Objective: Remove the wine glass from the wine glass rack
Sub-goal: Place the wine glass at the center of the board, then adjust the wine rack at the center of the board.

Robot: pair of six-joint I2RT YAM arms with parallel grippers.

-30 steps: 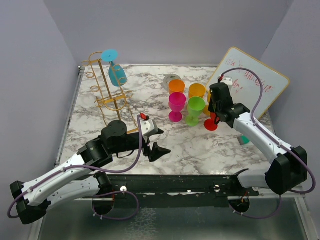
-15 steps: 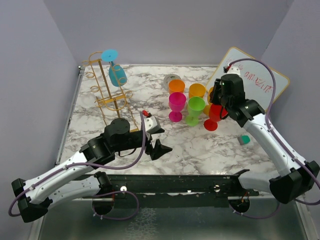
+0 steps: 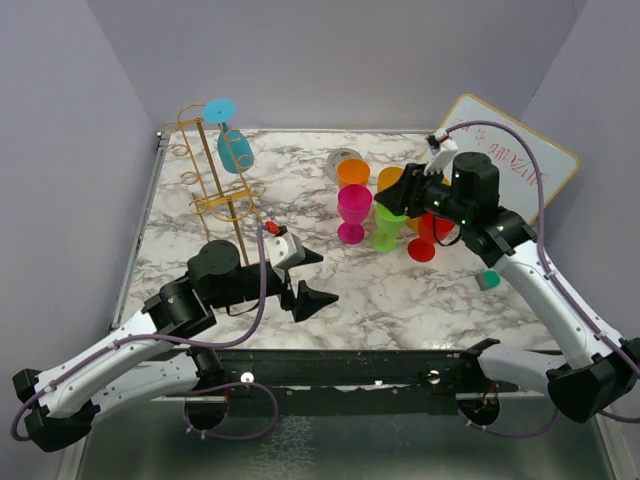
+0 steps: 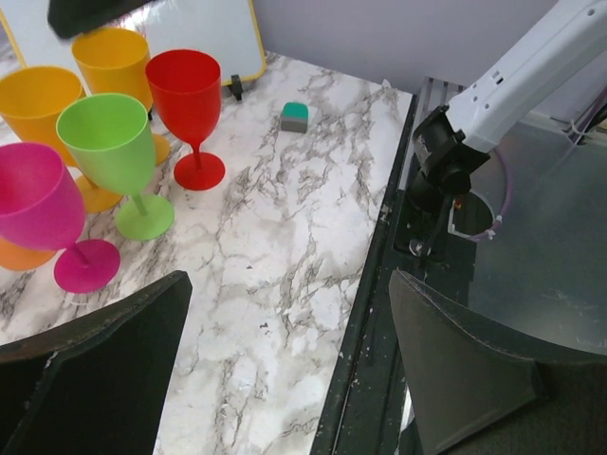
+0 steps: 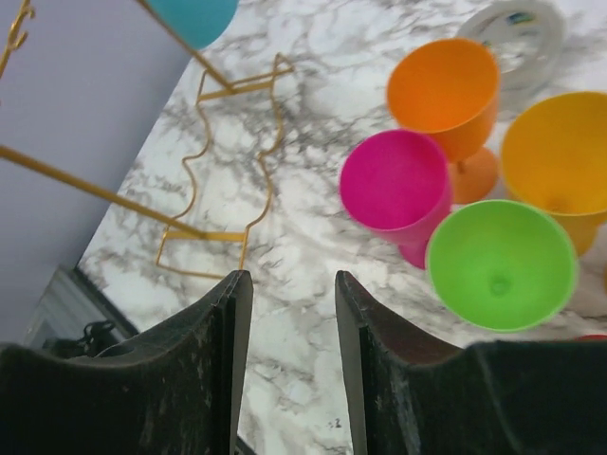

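Note:
The gold wire wine glass rack (image 3: 212,175) stands at the back left of the marble table. A teal wine glass (image 3: 236,150) hangs upside down on it, foot up at the top. The right wrist view shows the rack's base wires (image 5: 237,142) and the teal bowl's rim (image 5: 194,14). My right gripper (image 3: 382,198) hovers over the group of standing glasses, pointing left toward the rack, open with nothing between its fingers (image 5: 290,277). My left gripper (image 3: 312,278) is high over the front middle of the table, wide open and empty (image 4: 289,284), far from the rack.
Several coloured glasses stand upright mid-table: orange (image 3: 353,172), yellow (image 3: 393,178), pink (image 3: 353,205), green (image 3: 385,232) and red (image 3: 425,238). A whiteboard (image 3: 520,170) leans at the back right, a teal eraser (image 3: 487,280) lies near it, and a tape roll (image 5: 517,28) sits behind the glasses.
My right gripper has let go of the red glass, risen and swung left over the green and pink glasses with its jaws opening. The left arm has shifted slightly.

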